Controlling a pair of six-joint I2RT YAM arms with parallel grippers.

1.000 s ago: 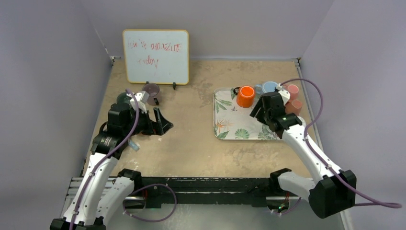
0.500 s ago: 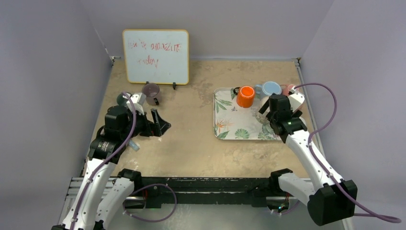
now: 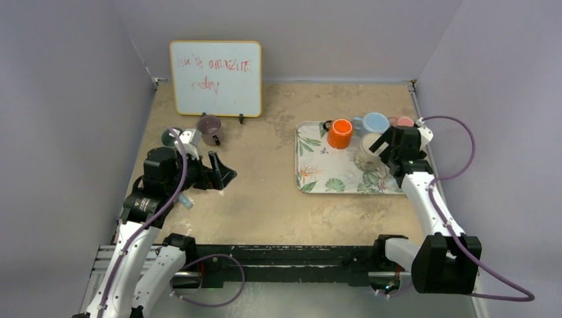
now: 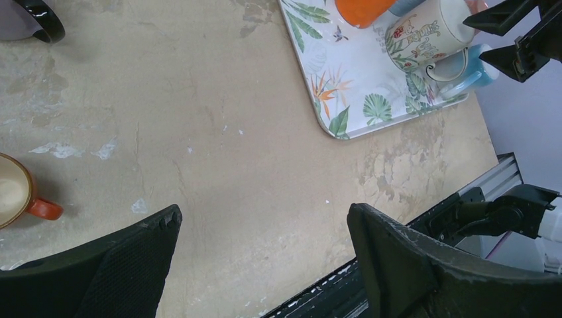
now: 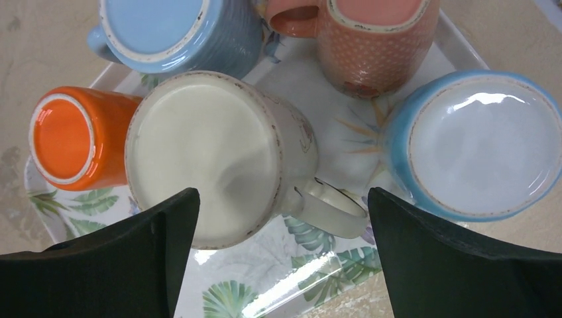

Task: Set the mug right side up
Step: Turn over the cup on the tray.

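A cream mug (image 5: 205, 152) with a floral print stands on the leaf-patterned tray (image 5: 232, 291), handle (image 5: 331, 209) toward the near right. It turns a pale round face up; I cannot tell whether that is mouth or base. It also shows from above (image 3: 366, 146) and in the left wrist view (image 4: 424, 33). My right gripper (image 5: 281, 195) hangs open just above it, the fingers apart on either side and touching nothing; from above the right gripper (image 3: 383, 149) is at the tray's right side. My left gripper (image 4: 265, 218) is open over bare table (image 3: 222, 171).
On the tray an orange mug (image 5: 69, 136), a light blue mug (image 5: 172, 30) and a pink mug (image 5: 378, 33) stand base up. A blue mug (image 5: 480, 142) with a glossy white base crowds the right. A whiteboard (image 3: 215, 78) and a purple mug (image 3: 210, 127) stand at the back left.
My right gripper opened and drew back to the right, uncovering the cream mug on the tray. The left arm shifted slightly and stays open.
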